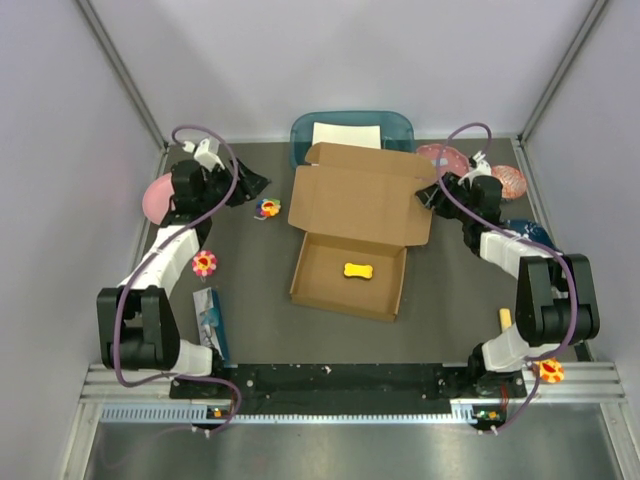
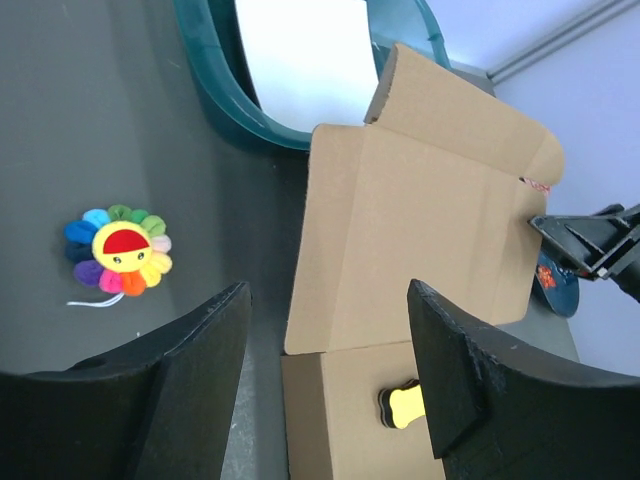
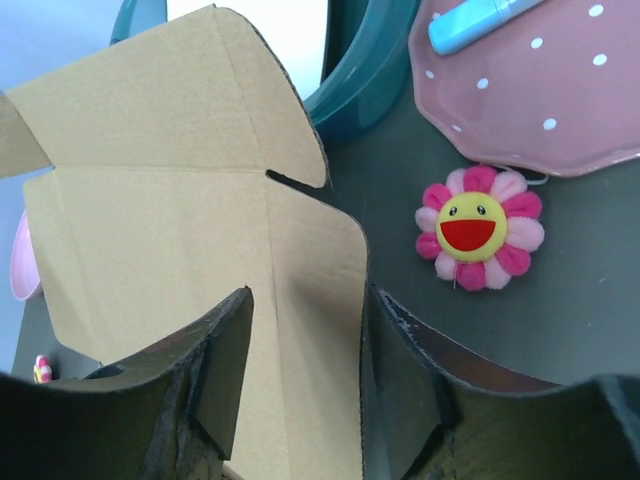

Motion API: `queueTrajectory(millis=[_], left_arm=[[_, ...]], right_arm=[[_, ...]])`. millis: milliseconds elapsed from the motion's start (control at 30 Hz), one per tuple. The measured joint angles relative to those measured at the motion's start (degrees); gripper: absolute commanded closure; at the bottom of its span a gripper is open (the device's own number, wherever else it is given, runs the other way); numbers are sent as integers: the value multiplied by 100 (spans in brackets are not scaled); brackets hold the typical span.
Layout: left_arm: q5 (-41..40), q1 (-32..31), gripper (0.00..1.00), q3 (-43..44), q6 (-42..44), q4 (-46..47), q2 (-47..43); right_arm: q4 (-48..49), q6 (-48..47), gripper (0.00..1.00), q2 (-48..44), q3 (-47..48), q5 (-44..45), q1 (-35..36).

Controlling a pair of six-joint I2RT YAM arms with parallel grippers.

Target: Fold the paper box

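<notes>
Box position: the paper box (image 1: pixel 355 215) sits mid-table. Its tray (image 1: pixel 305 268) is on the near side and holds a yellow bone-shaped toy (image 1: pixel 358 270). Its lid (image 1: pixel 350 200) stands open and leans away toward the teal bin (image 1: pixel 395 125) at the far edge.
Handling: it looks like light, thin corrugated card, stiff across each panel and ready to bend along the creases. It would likely slide on the table (image 1: pixel 450 290) when pushed, and dent or tear under a hard pinch.
Where to hold: pinch a flap face to face, close to its crease. The tray probably needs steadying while the lid comes over.
Right gripper: the right gripper (image 3: pixel 310 300) is at the lid's right edge with its jaws partway apart. The side flap (image 3: pixel 315 240) shows in the gap, and no clamp on the card is visible.
Left gripper: the left gripper (image 2: pixel 328 300) has its jaws wide and holds nothing. It hovers left of the lid, apart from the card.
Box to grippers: the lid lies between the two grippers, with its right flap at the right fingers.
</notes>
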Motion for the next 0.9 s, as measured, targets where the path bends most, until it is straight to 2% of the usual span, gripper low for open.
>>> queueTrajectory(millis=[67,433,767,900], left_arm=[[160,0,30,0,17,61,28],[385,0,26,2,146,181,332],[376,-59,25,39,431,114,463],[409,-129,28,225,535,46,817]], right_arm=[[63,0,60,0,0,-50,-2],[98,-177,82,-7,-4,-142,0],[-70,-363,89,-219,-11,-111,144],[-81,-376,91,-393,-11,-98,223]])
